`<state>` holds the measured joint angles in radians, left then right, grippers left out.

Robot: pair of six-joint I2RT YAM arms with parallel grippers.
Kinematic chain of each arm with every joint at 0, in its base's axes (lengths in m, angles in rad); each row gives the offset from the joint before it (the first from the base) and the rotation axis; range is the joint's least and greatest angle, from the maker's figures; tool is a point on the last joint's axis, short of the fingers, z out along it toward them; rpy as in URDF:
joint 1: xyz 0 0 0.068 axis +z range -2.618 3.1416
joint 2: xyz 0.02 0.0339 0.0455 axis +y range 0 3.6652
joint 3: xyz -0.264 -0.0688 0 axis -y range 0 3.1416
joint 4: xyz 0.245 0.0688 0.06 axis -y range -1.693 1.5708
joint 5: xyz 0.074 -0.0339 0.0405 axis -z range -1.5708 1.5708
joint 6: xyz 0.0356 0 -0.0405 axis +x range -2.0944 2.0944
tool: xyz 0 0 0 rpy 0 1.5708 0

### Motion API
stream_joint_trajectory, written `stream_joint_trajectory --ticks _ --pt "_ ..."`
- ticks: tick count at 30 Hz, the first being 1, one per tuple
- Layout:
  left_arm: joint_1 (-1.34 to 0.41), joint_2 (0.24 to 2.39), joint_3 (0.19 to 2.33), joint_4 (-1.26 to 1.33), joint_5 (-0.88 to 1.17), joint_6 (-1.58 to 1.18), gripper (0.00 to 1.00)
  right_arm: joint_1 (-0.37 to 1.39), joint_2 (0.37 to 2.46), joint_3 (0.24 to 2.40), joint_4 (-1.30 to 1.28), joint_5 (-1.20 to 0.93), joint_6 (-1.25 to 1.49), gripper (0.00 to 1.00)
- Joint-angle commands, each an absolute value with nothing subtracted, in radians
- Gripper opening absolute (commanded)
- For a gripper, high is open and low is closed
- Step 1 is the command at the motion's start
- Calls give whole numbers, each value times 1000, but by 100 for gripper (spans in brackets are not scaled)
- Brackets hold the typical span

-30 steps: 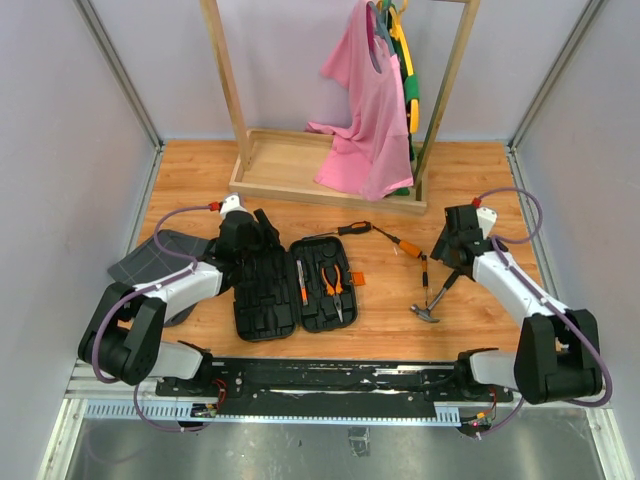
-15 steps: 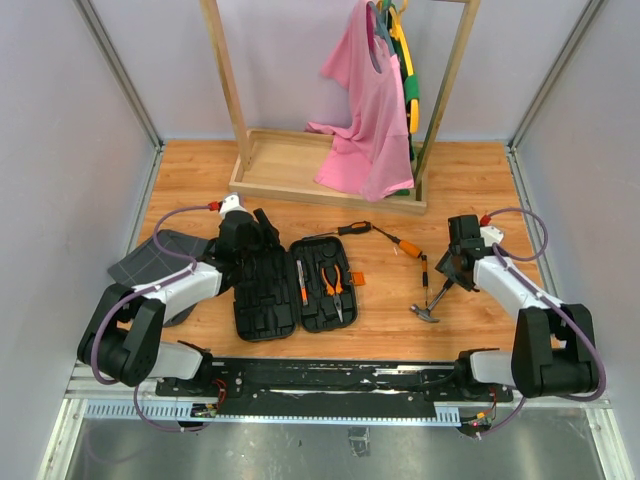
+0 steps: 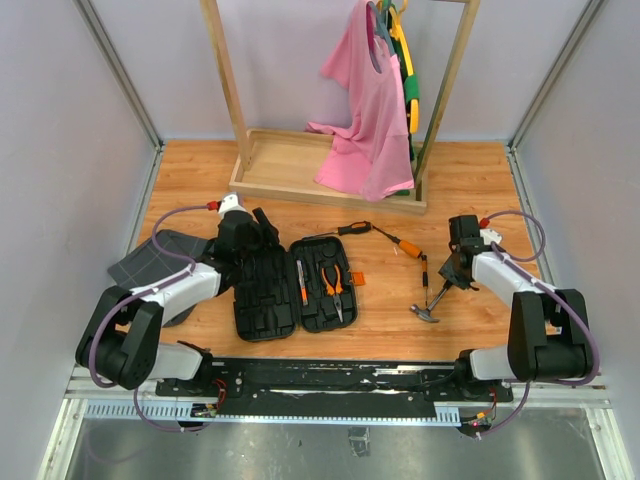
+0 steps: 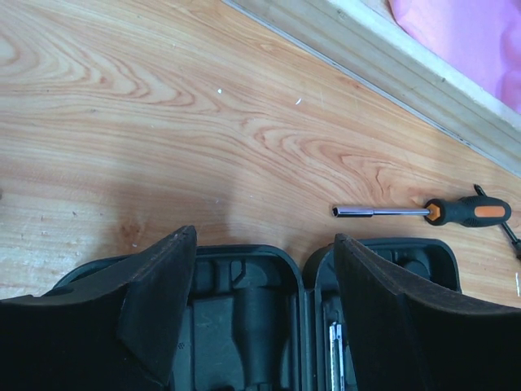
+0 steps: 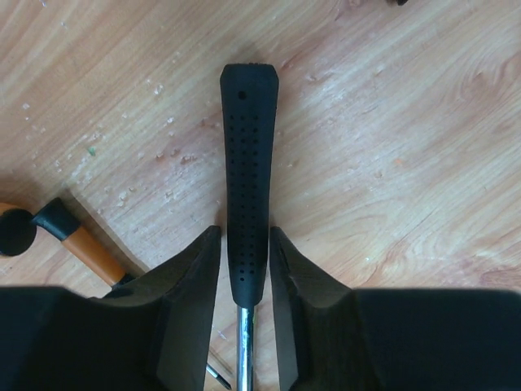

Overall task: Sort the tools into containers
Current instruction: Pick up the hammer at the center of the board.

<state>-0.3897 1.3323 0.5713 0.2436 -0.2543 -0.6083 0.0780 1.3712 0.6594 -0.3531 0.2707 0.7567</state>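
Scuffed wooden tabletop (image 3: 200,180) under tool case (image 3: 262,305), pale walls (image 3: 60,100), garment rack (image 3: 226,80) behind

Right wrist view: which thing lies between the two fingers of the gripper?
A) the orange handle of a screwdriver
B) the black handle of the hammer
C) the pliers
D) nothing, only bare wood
B: the black dotted handle of the hammer runs straight down the gap between the fingers of the right gripper; the orange handle lies off to one side.
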Motion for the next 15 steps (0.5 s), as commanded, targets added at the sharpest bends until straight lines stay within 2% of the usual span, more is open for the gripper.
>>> stream_joint_trajectory --ticks 1,7,15 --pt "-395 1300 593 248 -276 -592 72 43 1381 610 -352 247 762 27" --pt "-395 1300 592 248 -278 -592 72 9 1309 568 -341 226 743 1" --pt "-394 1287 584 255 -277 -592 72 7 1063 497 -311 176 666 1"
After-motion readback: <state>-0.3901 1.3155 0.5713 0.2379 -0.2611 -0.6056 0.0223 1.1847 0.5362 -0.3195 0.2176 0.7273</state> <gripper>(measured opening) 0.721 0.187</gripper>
